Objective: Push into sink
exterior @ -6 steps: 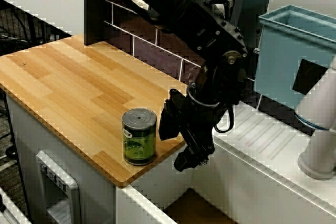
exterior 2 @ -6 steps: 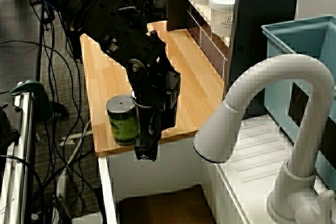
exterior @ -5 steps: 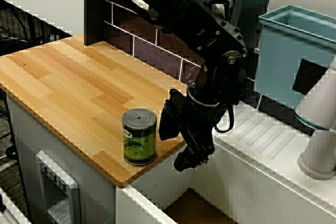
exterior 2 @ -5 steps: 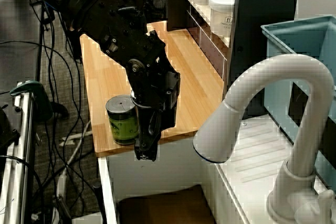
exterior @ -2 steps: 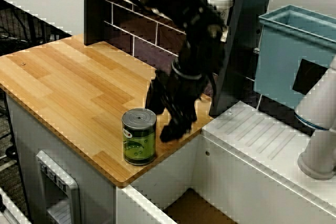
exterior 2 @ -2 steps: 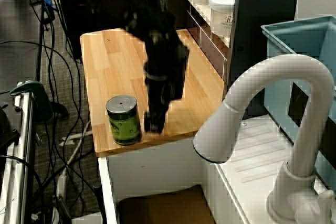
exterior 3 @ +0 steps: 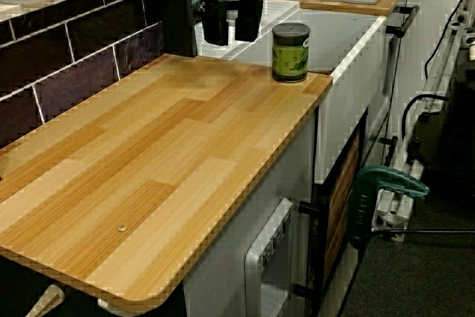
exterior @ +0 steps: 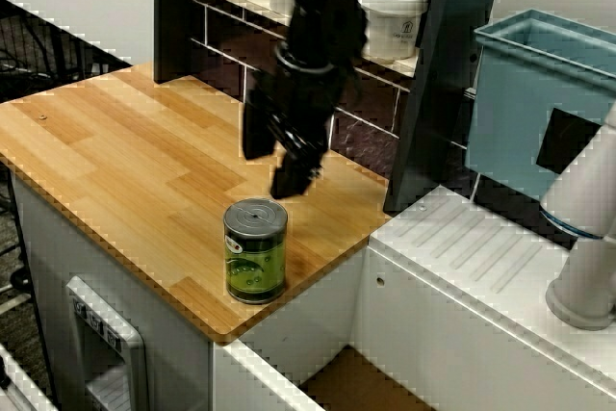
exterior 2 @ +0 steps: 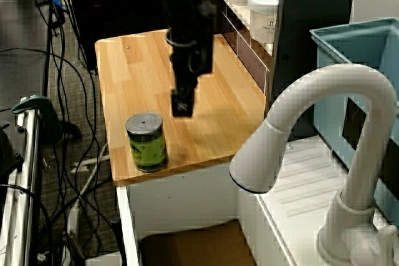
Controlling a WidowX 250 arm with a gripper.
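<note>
The jaws of the black robot gripper [exterior 3: 232,24] stand a little apart and hold nothing, two dark fingers hanging side by side with a narrow gap showing between them. They hover above the light wooden plank surface [exterior: 125,156], clear of it, with the short green-labelled metal can [exterior: 256,250] standing upright below and in front of them, near the surface's edge and untouched. Beyond the can from the jaws lies the white-walled, brown-floored sink [exterior: 358,382], its basin dropping away just past that edge. Judging from this, the step in hand is the approach for the push: the jaws need to come down behind the can, on the side away from the sink, then sweep it over the edge.
</note>
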